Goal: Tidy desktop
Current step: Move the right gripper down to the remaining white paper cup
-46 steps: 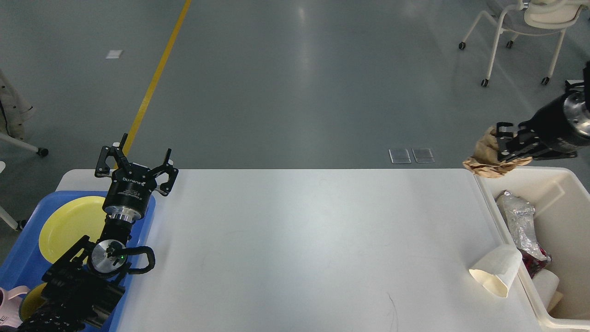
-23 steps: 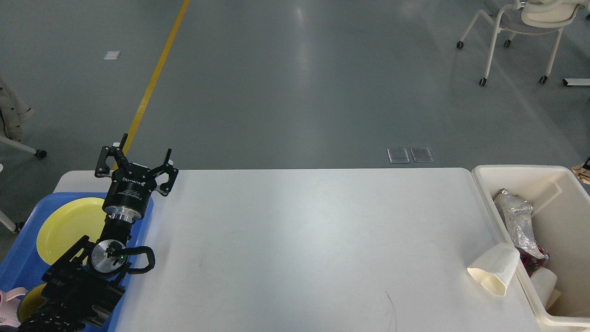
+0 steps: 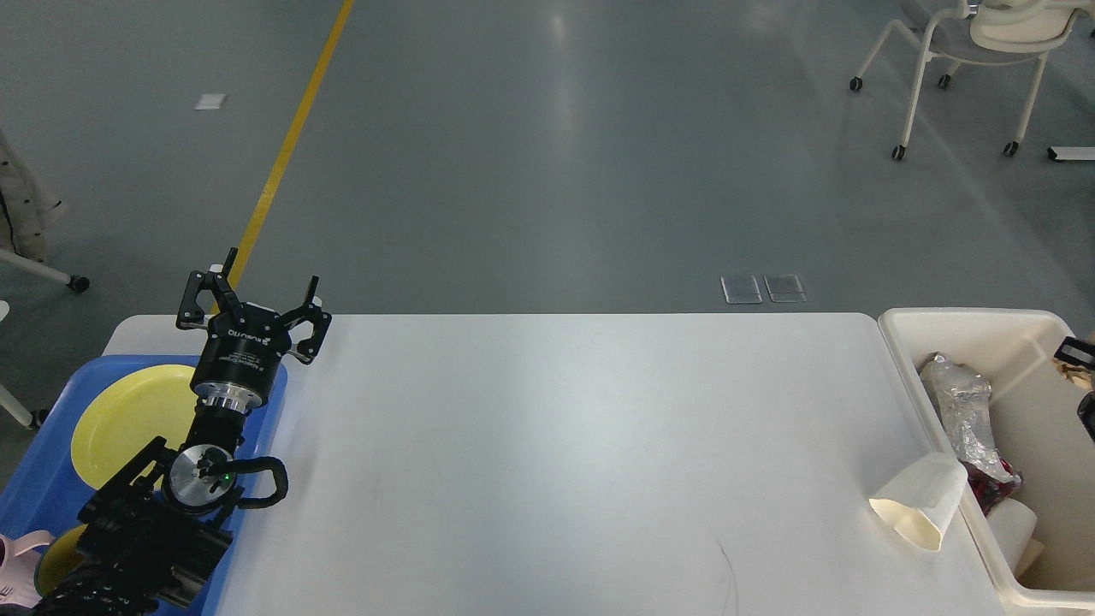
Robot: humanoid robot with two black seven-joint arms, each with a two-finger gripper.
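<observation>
A: Left pincer (image 3: 253,293)?
B: Fingers spread apart, holding nothing, above the far-left corner of the bench (image 3: 565,445), over the blue tray (image 3: 38,479) with the yellow plate (image 3: 128,419).
A: Right one?
B: Only a dark sliver at the right edge, over the cream bin (image 3: 1026,334). Can't tell its state.
A: Bench?
B: White, fills the middle. Crushed paper cup (image 3: 920,505) lying on its side, touching the bin wall.

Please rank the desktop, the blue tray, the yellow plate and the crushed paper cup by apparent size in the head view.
1. desktop
2. blue tray, partly cut off by the frame
3. yellow plate, partly behind the left arm
4. crushed paper cup
</observation>
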